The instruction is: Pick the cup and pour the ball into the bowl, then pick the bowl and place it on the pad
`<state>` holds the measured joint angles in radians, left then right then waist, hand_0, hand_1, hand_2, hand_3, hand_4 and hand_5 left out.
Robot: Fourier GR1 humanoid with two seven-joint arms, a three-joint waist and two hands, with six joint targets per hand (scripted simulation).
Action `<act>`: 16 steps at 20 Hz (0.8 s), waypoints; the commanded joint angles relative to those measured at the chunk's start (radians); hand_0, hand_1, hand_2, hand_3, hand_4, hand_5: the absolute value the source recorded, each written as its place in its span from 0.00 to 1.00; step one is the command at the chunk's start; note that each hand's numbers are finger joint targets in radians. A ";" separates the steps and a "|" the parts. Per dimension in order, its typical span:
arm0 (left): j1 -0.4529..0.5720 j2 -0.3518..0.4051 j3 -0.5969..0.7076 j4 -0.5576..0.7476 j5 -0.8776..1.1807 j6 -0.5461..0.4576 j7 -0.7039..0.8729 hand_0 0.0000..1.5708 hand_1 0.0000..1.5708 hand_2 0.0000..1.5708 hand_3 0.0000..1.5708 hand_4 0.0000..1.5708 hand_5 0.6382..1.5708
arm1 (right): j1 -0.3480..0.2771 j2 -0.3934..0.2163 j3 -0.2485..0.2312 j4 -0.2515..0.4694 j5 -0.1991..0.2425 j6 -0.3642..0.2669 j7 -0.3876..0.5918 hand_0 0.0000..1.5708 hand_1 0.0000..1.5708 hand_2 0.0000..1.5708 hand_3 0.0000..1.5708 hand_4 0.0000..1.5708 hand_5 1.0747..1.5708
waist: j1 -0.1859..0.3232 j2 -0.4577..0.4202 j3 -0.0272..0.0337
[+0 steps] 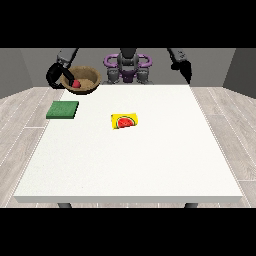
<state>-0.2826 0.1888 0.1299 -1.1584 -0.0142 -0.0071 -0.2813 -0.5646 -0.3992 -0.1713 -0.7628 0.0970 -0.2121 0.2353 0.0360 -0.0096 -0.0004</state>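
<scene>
A brown bowl [86, 78] is held up above the table's far left corner, tilted so its inside faces the camera. A red ball [76, 84] rests inside it at the lower left. The black hand at the view's left [58, 75] grips the bowl's left rim, with a finger curled over the edge. Below and in front lies the green pad [63, 109], flat on the table. The hand at the view's right [184, 67] hangs raised over the far right corner, holding nothing. A cup shows on the table.
The yellow cup with a watermelon slice picture [125, 121] lies near the middle of the white table [130, 160]. The robot's torso [128, 67] stands behind the far edge.
</scene>
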 commanded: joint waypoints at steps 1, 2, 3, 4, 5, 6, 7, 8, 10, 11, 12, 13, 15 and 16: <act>-0.028 0.023 0.042 0.004 0.032 -0.019 -0.054 0.00 0.00 0.00 0.00 0.77 0.90 | 0.035 -0.073 -0.052 0.001 -0.027 0.051 -0.122 1.00 1.00 1.00 0.30 0.53 1.00 | -0.009 0.096 0.0006; -0.022 0.057 0.053 -0.042 0.075 -0.083 -0.008 0.00 0.00 0.00 0.00 0.80 0.93 | 0.044 -0.141 -0.072 0.038 -0.023 0.079 -0.106 1.00 1.00 1.00 0.14 0.56 1.00 | 0.032 0.075 0.0008; -0.044 0.116 0.101 -0.055 0.106 -0.111 -0.012 0.00 0.00 0.00 0.00 0.82 0.94 | 0.045 -0.176 -0.106 0.054 -0.049 0.101 -0.141 1.00 1.00 1.00 0.00 0.57 1.00 | 0.053 0.106 0.0012; -0.029 0.153 0.138 -0.032 0.129 -0.138 -0.035 0.00 0.00 0.00 0.00 0.83 0.95 | 0.061 -0.132 -0.083 0.039 -0.027 0.058 -0.139 1.00 1.00 1.00 0.00 0.58 1.00 | 0.052 0.091 0.0006; -0.043 0.203 0.168 -0.067 0.169 -0.173 0.046 0.00 0.00 0.00 0.00 0.84 0.97 | 0.092 -0.182 -0.139 0.073 -0.070 0.096 -0.188 1.00 1.00 1.00 0.00 0.59 1.00 | 0.078 0.080 0.0021; -0.118 0.251 0.232 -0.023 0.213 -0.194 0.010 0.00 0.00 0.00 0.00 0.84 0.99 | 0.038 -0.156 -0.134 0.051 -0.067 0.063 -0.189 1.00 1.00 1.00 0.00 0.56 1.00 | 0.065 0.155 0.0010; -0.063 0.327 0.300 0.063 0.237 -0.250 -0.069 0.00 0.00 0.00 0.00 0.83 1.00 | 0.056 -0.151 -0.114 0.012 -0.066 0.089 -0.162 1.00 1.00 1.00 0.00 0.55 1.00 | 0.029 0.143 -0.0011; -0.097 0.361 0.314 0.057 0.260 -0.269 -0.005 0.00 0.00 0.00 0.00 0.82 1.00 | 0.063 -0.129 -0.108 0.023 -0.054 0.061 -0.178 1.00 1.00 1.00 0.00 0.55 1.00 | 0.049 0.137 -0.0001; -0.080 0.395 0.353 0.095 0.283 -0.314 -0.085 0.00 0.00 0.00 0.00 0.81 1.00 | 0.078 -0.167 -0.147 0.030 -0.072 0.072 -0.269 1.00 1.00 1.00 0.00 0.52 1.00 | 0.042 0.207 0.0001; -0.086 0.411 0.378 0.141 0.299 -0.317 -0.072 0.00 0.00 0.00 0.00 0.82 1.00 | 0.069 -0.159 -0.129 0.012 -0.058 0.064 -0.246 1.00 1.00 1.00 0.00 0.51 1.00 | 0.032 0.192 -0.0003; -0.109 0.427 0.384 0.161 0.300 -0.336 -0.116 0.00 0.00 0.00 0.00 0.81 1.00 | 0.045 -0.123 -0.136 0.015 -0.071 0.045 -0.257 1.00 1.00 1.00 0.00 0.51 0.99 | 0.034 0.235 -0.0001; -0.105 0.482 0.411 0.188 0.341 -0.398 -0.067 0.00 0.00 0.00 0.00 0.79 1.00 | 0.050 -0.156 -0.153 0.027 -0.086 0.077 -0.248 1.00 1.00 1.00 0.00 0.50 0.99 | 0.046 0.229 -0.0001; -0.109 0.512 0.438 0.259 0.327 -0.407 -0.151 0.00 0.00 0.00 0.00 0.77 0.99 | 0.043 -0.119 -0.146 -0.003 -0.079 0.026 -0.250 1.00 1.00 1.00 0.00 0.49 0.99 | 0.019 0.248 -0.0007; -0.098 0.502 0.417 0.203 0.329 -0.420 -0.135 0.00 0.00 0.00 0.00 0.77 0.99 | 0.018 -0.177 -0.189 0.057 -0.098 0.052 -0.290 1.00 1.00 1.00 0.00 0.48 0.99 | 0.067 0.276 0.0004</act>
<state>-0.3785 0.6225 0.5028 -1.0002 0.2836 -0.3582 -0.3762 -0.5252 -0.5499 -0.3241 -0.7302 0.0174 -0.1586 -0.0091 0.0832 0.2130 -0.0001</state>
